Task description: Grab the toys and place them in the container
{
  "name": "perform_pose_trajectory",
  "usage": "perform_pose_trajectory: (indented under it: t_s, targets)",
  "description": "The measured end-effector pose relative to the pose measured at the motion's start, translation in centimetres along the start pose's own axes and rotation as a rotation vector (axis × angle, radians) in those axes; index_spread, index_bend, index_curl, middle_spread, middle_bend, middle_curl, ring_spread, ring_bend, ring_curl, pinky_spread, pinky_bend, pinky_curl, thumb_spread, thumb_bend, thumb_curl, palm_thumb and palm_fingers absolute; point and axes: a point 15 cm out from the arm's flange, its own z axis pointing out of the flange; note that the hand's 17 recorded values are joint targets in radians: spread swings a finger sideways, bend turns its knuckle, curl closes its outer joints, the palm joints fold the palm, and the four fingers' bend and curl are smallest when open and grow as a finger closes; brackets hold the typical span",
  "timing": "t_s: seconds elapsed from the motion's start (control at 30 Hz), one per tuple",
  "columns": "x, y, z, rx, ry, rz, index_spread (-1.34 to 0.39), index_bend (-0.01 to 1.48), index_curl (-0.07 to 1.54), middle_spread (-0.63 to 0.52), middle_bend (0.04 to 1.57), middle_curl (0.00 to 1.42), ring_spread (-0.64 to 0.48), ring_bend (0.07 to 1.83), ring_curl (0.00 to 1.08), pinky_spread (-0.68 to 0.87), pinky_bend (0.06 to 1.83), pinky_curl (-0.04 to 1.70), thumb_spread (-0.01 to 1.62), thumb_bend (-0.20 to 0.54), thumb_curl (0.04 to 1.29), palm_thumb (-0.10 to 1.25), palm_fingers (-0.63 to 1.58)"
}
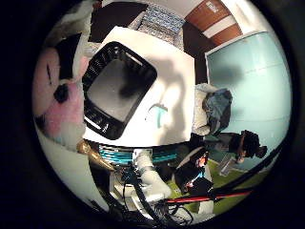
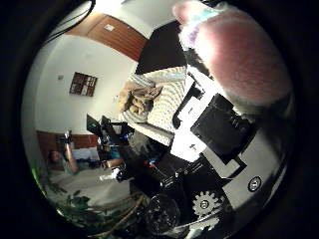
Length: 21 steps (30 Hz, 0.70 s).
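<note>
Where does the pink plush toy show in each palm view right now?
Little finger side view: pink plush toy close to the palm, beside the black container on the white table.
Thumb side view: it fills one edge, very close.
Shared landmarks: the toy itself and the brown wood wall panels.

White table top with a small teal mark on it. Beyond the table, a large pale-teal panel and a patterned blue-white surface. Brown wood wall panels high up, dark frame on the white wall. Striped cushion or couch with a brown heap on top. Green plant leaves near the floor. Green floor patch.
</note>
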Motion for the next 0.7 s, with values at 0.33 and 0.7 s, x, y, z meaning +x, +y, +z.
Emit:
perform_pose_trajectory:
  t_s: [0.33,0.7]
  targets:
    - [0.0,-0.6,0.7,0.009,-0.006,-0.013,-0.41,0.33,0.67,-0.17,0.78,0.73,-0.26,1.1,0.67,-0.29,0.85,0.95,1.23,-0.023,0.47,0.64,0.35]
    - [1.9,-0.4,0.9,0.011,0.004,0.011,-0.4,0.32,0.52,-0.06,0.46,0.5,-0.02,0.81,0.44,0.36,0.57,0.78,1.23,-0.017,0.39,0.63,0.24]
